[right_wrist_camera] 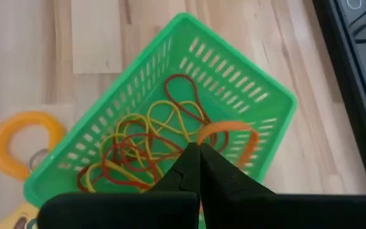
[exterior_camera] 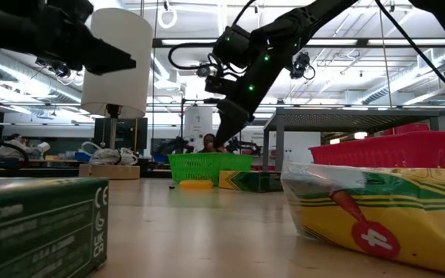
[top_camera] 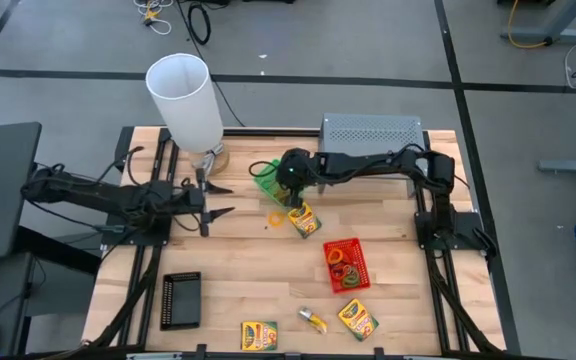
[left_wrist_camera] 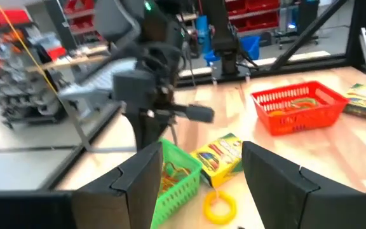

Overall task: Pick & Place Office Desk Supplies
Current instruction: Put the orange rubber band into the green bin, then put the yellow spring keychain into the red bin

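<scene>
Right gripper (right_wrist_camera: 199, 152) hangs over the green tray (right_wrist_camera: 246, 83) in the centre of the high view, jaws closed, pinching an orange loop band (right_wrist_camera: 227, 130) above the tangled rubber bands (right_wrist_camera: 138, 146). Left gripper (top_camera: 211, 198), at centre left, has jaws apart and holds nothing. 1 yellow loop (right_wrist_camera: 18, 143) lies beside the tray.

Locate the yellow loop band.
In the high view, the yellow loop band lies on the table centre, just before the green tray, beside a crayon box.
</scene>
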Action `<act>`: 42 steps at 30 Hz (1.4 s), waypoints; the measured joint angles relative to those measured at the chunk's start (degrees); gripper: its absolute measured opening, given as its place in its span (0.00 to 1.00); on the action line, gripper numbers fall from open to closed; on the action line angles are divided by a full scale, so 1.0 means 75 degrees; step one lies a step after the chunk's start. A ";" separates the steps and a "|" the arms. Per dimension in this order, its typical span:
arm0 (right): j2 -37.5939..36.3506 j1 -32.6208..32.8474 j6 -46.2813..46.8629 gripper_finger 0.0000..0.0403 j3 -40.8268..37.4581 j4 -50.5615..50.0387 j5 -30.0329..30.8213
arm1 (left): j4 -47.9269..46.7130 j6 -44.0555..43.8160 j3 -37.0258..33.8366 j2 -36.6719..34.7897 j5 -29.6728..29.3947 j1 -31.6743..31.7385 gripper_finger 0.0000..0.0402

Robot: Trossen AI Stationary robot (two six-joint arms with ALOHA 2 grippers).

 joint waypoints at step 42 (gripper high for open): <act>-0.1380 0.0940 -0.0889 0.52 -0.0003 0.0876 0.1334 | 0.1654 -0.0920 0.1097 0.5846 0.3915 0.1731 0.53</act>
